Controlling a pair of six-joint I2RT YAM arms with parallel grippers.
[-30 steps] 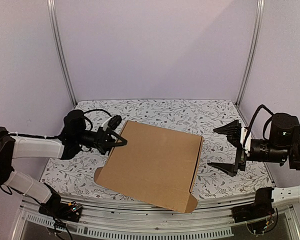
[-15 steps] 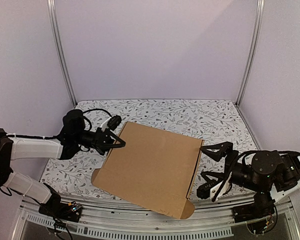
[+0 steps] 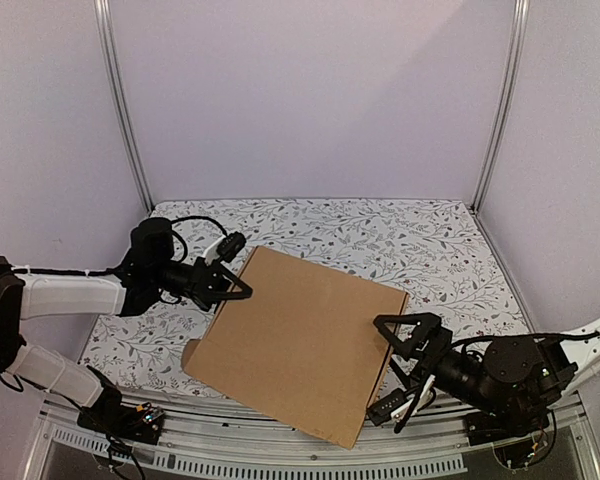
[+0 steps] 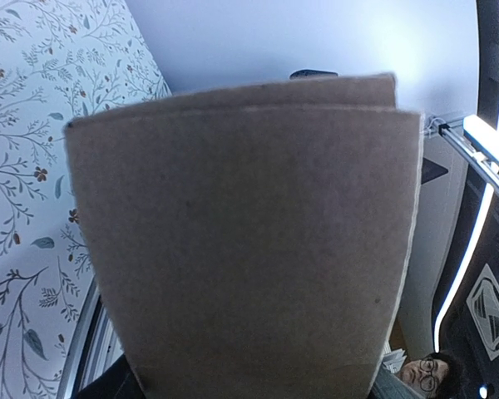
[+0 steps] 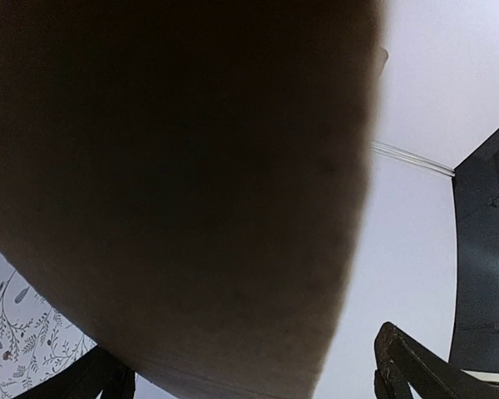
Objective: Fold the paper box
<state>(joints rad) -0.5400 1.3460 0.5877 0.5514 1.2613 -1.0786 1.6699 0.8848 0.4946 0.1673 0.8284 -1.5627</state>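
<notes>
The paper box (image 3: 305,340) is a flat brown cardboard slab, tilted, its near corner hanging over the table's front edge. My left gripper (image 3: 237,272) is shut on the box's left edge. In the left wrist view the cardboard (image 4: 241,249) fills the middle of the frame, with the fingers just showing at the bottom on both sides. My right gripper (image 3: 375,370) is well above the table at the near right and open, one finger on each side of the box's right edge. Seen from the right wrist, the dark underside of the box (image 5: 175,166) looms over the open right gripper (image 5: 245,349), with both fingers (image 5: 395,357) apart at the bottom.
A floral cloth (image 3: 430,250) covers the table. Metal frame posts (image 3: 120,100) stand at the back corners against pale walls. A metal rail (image 3: 280,450) runs along the front edge, with both arm bases close by.
My right arm swung down and left from the table's right side to the box's near-right edge. The box turned slightly, its near corner shifting left. The left gripper kept its hold.
</notes>
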